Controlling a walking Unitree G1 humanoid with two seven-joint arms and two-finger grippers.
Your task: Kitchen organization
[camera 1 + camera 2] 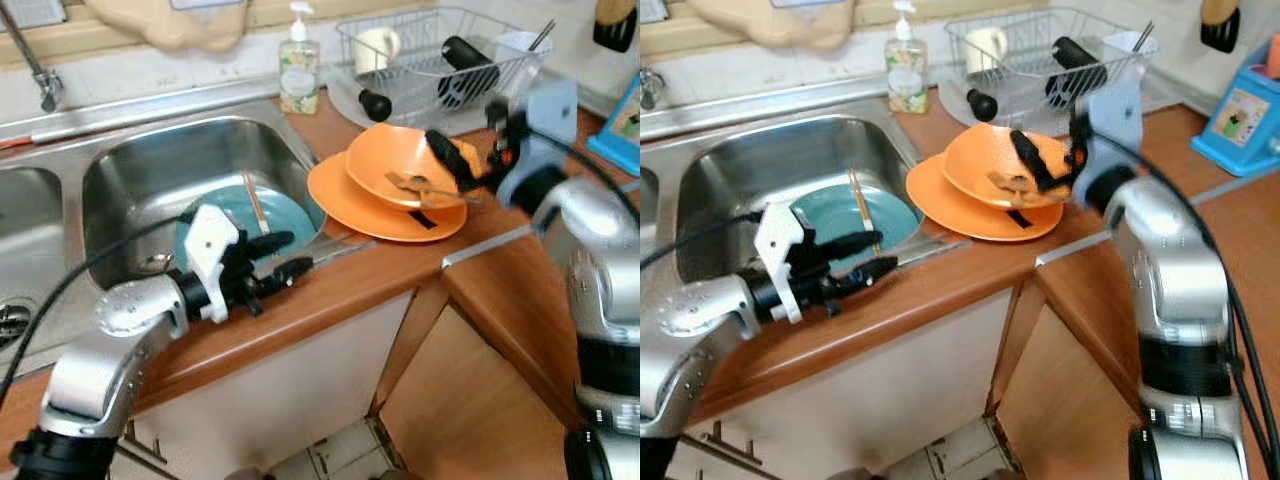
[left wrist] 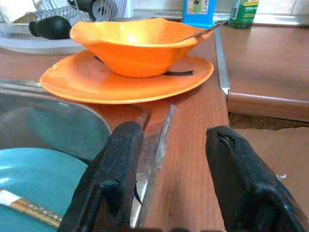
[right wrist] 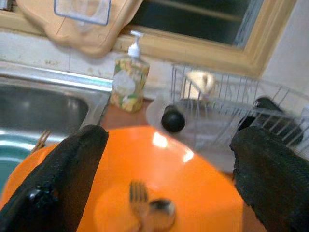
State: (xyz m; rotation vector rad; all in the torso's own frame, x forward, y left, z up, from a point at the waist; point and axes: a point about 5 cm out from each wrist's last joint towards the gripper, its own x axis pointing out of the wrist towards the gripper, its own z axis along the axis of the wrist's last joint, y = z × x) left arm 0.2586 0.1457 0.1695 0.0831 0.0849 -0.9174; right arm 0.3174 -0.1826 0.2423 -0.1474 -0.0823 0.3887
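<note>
Dishes wait in two spots around the sink (image 1: 120, 165). An orange bowl (image 1: 405, 160) sits on an orange plate (image 1: 345, 200) on the wooden counter (image 1: 360, 275) just beside the sink's rim, with a fork and spoon (image 3: 147, 208) lying inside it; stacked that way, the pair probably stands ready for washing. In the sink lies a teal plate (image 1: 285, 215) with chopsticks (image 1: 253, 200) across it.

The right gripper (image 1: 1045, 165) hangs over the orange bowl, fingers spread wide on either side of it and holding nothing, so it looks set to reach in for the cutlery or to take the bowl's rim. The left gripper (image 1: 275, 260) is at the counter edge of the sink, above the teal plate, fingers parted and empty, pointing along the rim toward the orange plate.

Behind the sink stands a soap bottle (image 1: 298, 65) by the wall, and beside it a wire rack (image 1: 440, 60) with a cup (image 1: 375, 45) and dark utensils. A faucet (image 1: 30, 60) rises at the sink's far side. Past the rack, a blue box (image 1: 1240, 115) stands on the counter, which turns a corner there. Below the sink are pale cabinet fronts and a tiled floor.
</note>
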